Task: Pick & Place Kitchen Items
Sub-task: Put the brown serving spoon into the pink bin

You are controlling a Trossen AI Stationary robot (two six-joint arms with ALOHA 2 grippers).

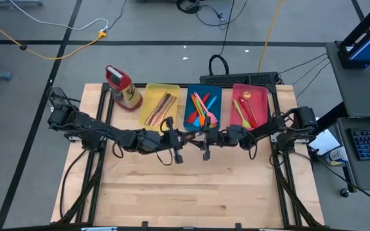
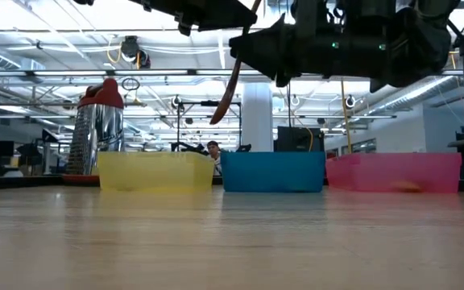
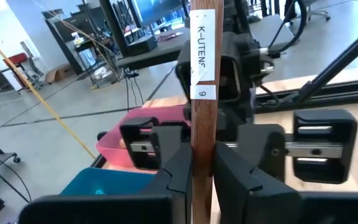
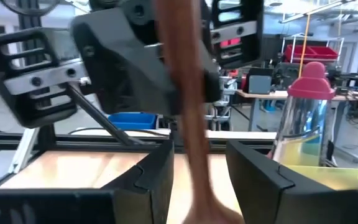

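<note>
Left wrist view alone shows a label on the wooden spoon [image 3: 202, 118], which the left gripper [image 3: 202, 180] clamps above the table [image 1: 191, 192]. Right wrist view shows the right gripper [image 4: 199, 180] fingers apart around it. Overhead, the yellow tray [image 1: 148, 96] holds brown utensils, the blue tray [image 1: 191, 114] colourful ones, the pink tray [image 1: 261, 102] several.
</note>
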